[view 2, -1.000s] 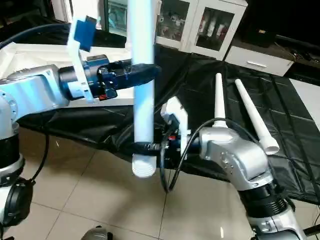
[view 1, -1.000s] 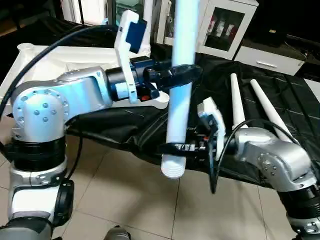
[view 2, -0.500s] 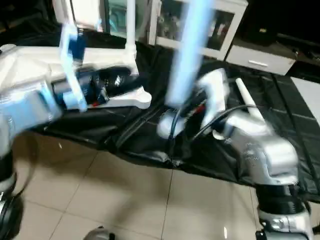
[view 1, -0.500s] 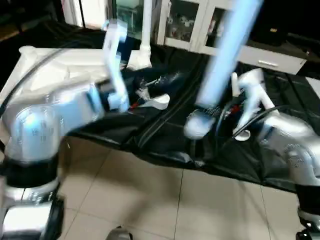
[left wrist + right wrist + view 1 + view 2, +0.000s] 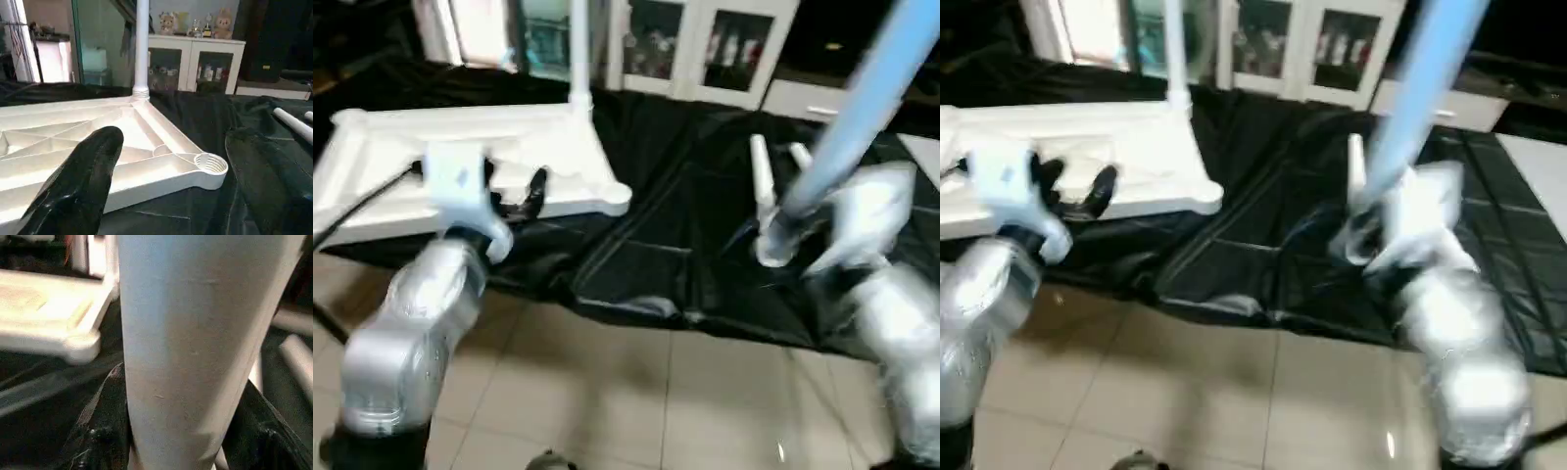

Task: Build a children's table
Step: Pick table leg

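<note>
The children's table top (image 5: pixel 372 166) lies upside down at the left on the black sheet, ribs up. One white leg (image 5: pixel 142 49) stands upright in its far corner socket, and a near corner socket (image 5: pixel 211 163) is open. My left gripper (image 5: pixel 1072 188) hovers open over the top's near edge with nothing between its fingers (image 5: pixel 83 181). At the right, my right gripper (image 5: pixel 781 235) is shut on the thick end of another leg (image 5: pixel 195 342), which slants up and to the right. Two loose legs (image 5: pixel 760 176) lie on the sheet behind it.
The black sheet (image 5: pixel 666 255) hangs in folds over the work table's near edge, with tiled floor (image 5: pixel 636 401) below. White cabinets with glass doors (image 5: pixel 705 49) stand behind the table.
My left gripper has let go of the leg and drawn back left over the table top. My right arm has swung the leg right and tilted it. The view has shifted too.
</note>
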